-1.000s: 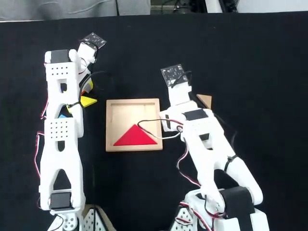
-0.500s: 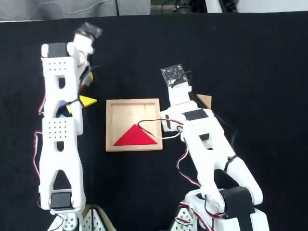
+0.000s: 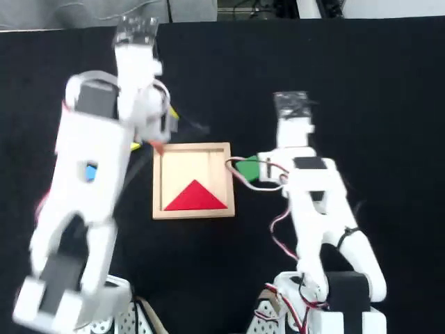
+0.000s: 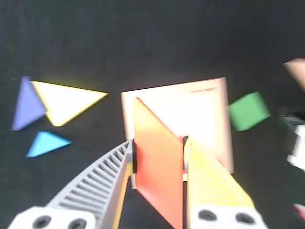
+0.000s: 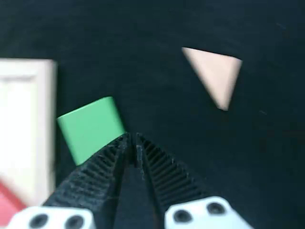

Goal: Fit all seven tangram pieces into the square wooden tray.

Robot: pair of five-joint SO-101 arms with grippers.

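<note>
The square wooden tray lies mid-table with a red triangle in its near half. My left gripper hangs above the tray's left side, shut on an orange piece held on edge. A green square lies just off the tray's right rim. My right gripper is shut and empty, hovering close beside the green square. A tan triangle lies further out. The yellow triangle, purple triangle and light blue triangle lie left of the tray.
Black cloth covers the table. The left arm stands tall over the table's left side and covers the loose pieces there. The right arm stands right of the tray. Both arm bases sit at the near edge.
The left arm has risen and swung right toward the tray, carrying the orange piece. The right arm has shifted right off the tray's edge, uncovering the green square.
</note>
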